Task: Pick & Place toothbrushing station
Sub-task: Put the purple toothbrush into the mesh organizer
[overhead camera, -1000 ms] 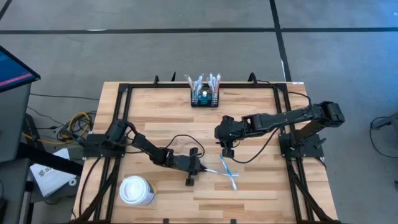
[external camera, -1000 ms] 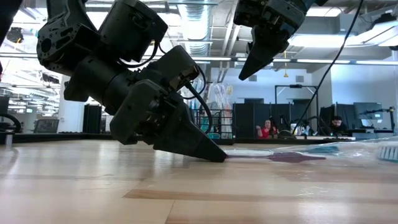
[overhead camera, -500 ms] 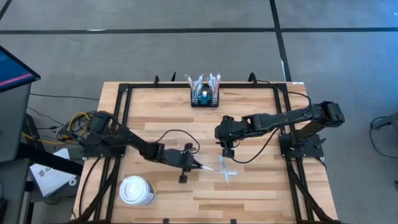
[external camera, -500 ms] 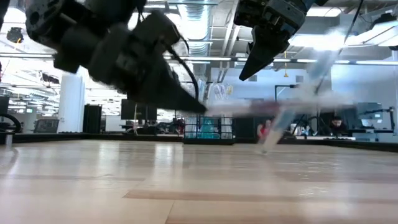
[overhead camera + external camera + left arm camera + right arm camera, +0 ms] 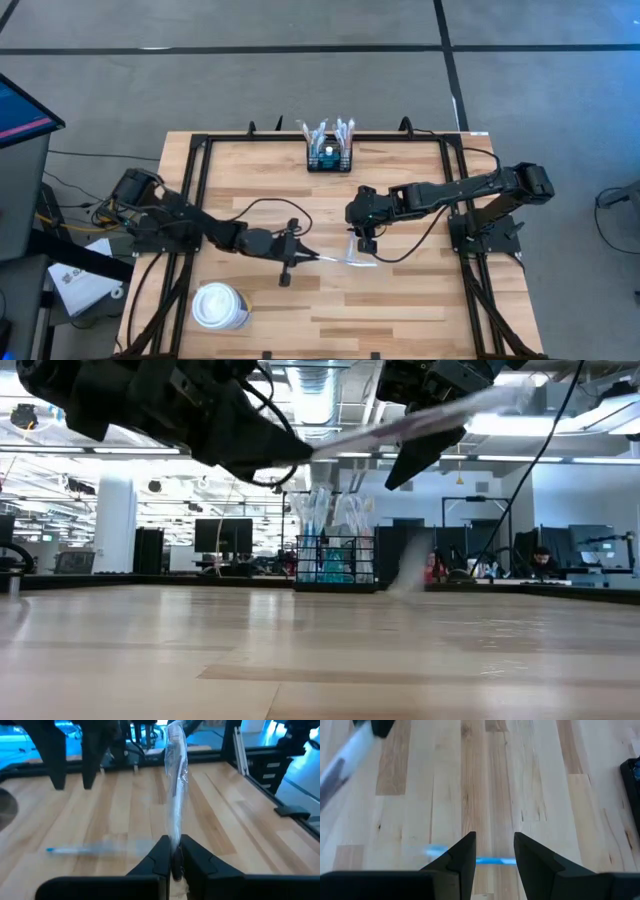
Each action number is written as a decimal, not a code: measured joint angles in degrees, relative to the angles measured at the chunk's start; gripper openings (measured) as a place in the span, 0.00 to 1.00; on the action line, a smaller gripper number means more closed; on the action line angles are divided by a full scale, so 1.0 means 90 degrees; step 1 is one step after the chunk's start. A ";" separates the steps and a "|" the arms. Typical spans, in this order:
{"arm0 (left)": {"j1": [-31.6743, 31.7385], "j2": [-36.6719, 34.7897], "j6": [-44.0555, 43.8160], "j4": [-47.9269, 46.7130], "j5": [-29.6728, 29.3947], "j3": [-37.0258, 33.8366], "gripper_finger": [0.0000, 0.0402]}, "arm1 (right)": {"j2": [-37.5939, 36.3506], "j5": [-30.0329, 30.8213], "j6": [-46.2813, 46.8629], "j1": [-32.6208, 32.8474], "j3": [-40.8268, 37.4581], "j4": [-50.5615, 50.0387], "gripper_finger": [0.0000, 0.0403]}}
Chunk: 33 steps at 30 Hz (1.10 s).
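Note:
The toothbrushing station [image 5: 330, 158], a black wire-mesh box holding several wrapped brushes upright, stands at the table's far middle [image 5: 335, 563]. My left gripper [image 5: 300, 256] is shut on a clear-wrapped toothbrush [image 5: 340, 260] above the table's middle [image 5: 420, 420]. A second toothbrush with a blue end shows blurred, low over or on the wood [image 5: 485, 860] [image 5: 65, 850]. My right gripper [image 5: 365, 243] hangs open above it, touching nothing [image 5: 492, 852]. My left gripper pinches one end of the wrapped toothbrush [image 5: 173, 851] between its two fingers. The fingers come nearly level from the table's left and lie along the brush. The brush sticks straight out ahead of them [image 5: 176, 780], lifted clear of the table, toward my right gripper.
A white lidded paper cup [image 5: 220, 305] stands near the table's front left. A black frame rail [image 5: 200, 200] runs round the tabletop. Bare wood lies between the station and the grippers.
My left gripper has risen from the table and drawn back toward the left edge, staying shut, and has lifted the wrapped toothbrush clear. The second toothbrush, which lay crossed with it, has been dragged from its place toward the far left.

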 joint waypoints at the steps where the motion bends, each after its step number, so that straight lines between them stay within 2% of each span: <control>1: 0.0000 -0.0078 0.0016 0.0004 -0.0005 -0.0037 0.03 | 0.0000 0.0000 0.0000 0.0000 0.0000 0.0004 0.30; 13: 0.0000 -0.1817 0.0348 0.0123 -0.0214 -0.0838 0.03 | 0.0000 0.0002 -0.0202 0.0000 0.0000 0.0503 0.30; 19: 0.0002 -0.2899 0.0435 0.0226 -0.0615 -0.1395 0.03 | 0.0000 0.0002 -0.0627 0.0002 0.0000 0.1414 0.30; 25: 0.0005 -0.3866 0.0674 0.0366 -0.0718 -0.1817 0.03 | 0.0000 0.0002 -0.0999 -0.0010 0.0000 0.2366 0.30; 33: 0.0005 -0.4565 0.1131 0.0414 -0.0719 -0.1893 0.03 | -0.0001 0.0001 -0.1591 -0.0010 0.0000 0.3860 0.30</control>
